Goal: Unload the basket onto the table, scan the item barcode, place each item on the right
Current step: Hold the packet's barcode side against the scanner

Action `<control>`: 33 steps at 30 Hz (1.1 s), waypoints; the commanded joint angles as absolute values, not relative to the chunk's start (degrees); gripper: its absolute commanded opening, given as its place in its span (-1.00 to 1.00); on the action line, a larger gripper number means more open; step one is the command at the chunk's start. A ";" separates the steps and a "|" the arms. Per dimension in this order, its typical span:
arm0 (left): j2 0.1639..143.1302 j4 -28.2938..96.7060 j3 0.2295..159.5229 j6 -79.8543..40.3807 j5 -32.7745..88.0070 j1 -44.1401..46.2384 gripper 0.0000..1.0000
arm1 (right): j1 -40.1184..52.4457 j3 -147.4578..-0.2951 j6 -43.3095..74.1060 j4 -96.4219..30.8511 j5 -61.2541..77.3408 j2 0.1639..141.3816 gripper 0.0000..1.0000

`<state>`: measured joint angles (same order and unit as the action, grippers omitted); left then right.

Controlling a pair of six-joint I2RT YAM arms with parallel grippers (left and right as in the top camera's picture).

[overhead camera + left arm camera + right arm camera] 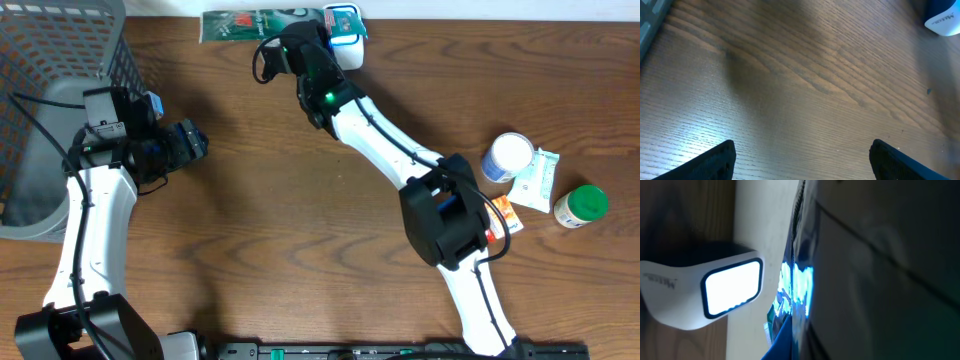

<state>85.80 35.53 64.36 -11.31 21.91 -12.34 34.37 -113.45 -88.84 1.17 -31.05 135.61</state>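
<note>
The item is a green printed packet (238,24), held flat at the far edge of the table. My right gripper (300,48) is shut on its right end. Just right of it stands the white scanner (346,26). In the right wrist view the scanner (675,300) shows a brightly lit window (732,287), and blue light glints on the packet's edge (799,282); the packet's dark face (880,255) fills the right side. My left gripper (190,140) (802,162) hovers open over bare wood, with nothing between its fingers (720,161).
A grey mesh basket (60,60) stands at the far left, beside the left arm. At the right lie a white-capped bottle (508,157), a white sachet (538,178), a green-lidded jar (582,205) and a small orange box (503,213).
</note>
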 commanded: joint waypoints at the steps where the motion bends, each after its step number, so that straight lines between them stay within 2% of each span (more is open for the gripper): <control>1: 85.10 35.51 64.36 -11.18 20.95 -13.06 0.73 | 32.16 -114.37 -91.59 2.24 -29.50 137.82 -0.98; 8: 85.10 35.48 64.36 -11.18 20.95 -13.06 0.73 | 30.79 -114.37 -93.95 8.23 -30.06 141.12 -0.98; 24: 85.10 35.51 64.36 -11.18 20.95 -13.06 0.73 | 30.79 -114.37 -93.80 7.53 -29.58 145.53 -0.98; 33: 85.10 35.51 64.36 -11.18 20.95 -13.06 0.73 | 31.42 -114.37 -88.05 8.95 -29.28 145.97 -0.98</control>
<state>85.80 35.53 64.36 -11.31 21.91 -12.34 30.74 -113.51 -91.57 7.66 -30.20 144.40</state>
